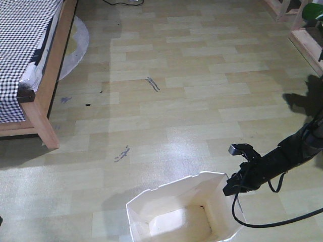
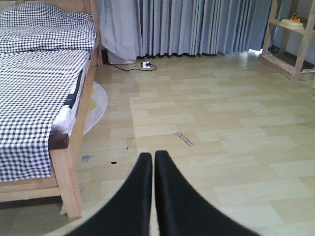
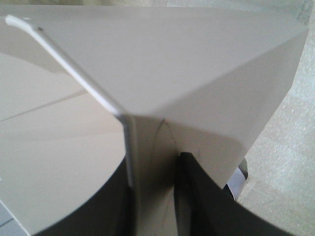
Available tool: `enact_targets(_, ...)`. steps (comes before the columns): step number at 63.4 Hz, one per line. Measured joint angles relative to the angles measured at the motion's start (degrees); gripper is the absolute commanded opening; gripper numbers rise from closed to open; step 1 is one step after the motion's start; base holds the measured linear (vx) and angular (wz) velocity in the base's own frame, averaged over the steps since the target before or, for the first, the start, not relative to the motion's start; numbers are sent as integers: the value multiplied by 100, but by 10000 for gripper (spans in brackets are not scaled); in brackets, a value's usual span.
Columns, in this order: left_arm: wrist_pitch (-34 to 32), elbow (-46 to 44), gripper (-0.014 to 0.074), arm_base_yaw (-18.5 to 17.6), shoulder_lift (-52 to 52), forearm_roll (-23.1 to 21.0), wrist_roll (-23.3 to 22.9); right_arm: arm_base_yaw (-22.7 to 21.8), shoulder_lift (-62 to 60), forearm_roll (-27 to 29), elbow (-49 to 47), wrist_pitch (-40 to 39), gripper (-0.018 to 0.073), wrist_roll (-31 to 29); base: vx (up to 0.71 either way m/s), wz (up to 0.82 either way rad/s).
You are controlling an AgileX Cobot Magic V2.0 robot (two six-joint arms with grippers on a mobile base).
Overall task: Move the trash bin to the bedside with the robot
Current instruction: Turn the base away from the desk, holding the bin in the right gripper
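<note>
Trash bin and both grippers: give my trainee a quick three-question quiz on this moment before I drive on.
1. Pick one: the right gripper grips A) the wall of the trash bin, B) a loose cable, C) nothing.
2. True or false: bare floor lies between the trash bin and the bed frame.
3. Fill in: the left gripper is ____ and holds nothing.

Key: 1 A; 2 true; 3 shut.
</note>
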Motion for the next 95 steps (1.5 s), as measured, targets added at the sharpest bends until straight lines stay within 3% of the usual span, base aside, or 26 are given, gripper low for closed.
enact_targets(95,0,0,-6,0,0,0,0,0,0,23,0,32,-4,0,33,4)
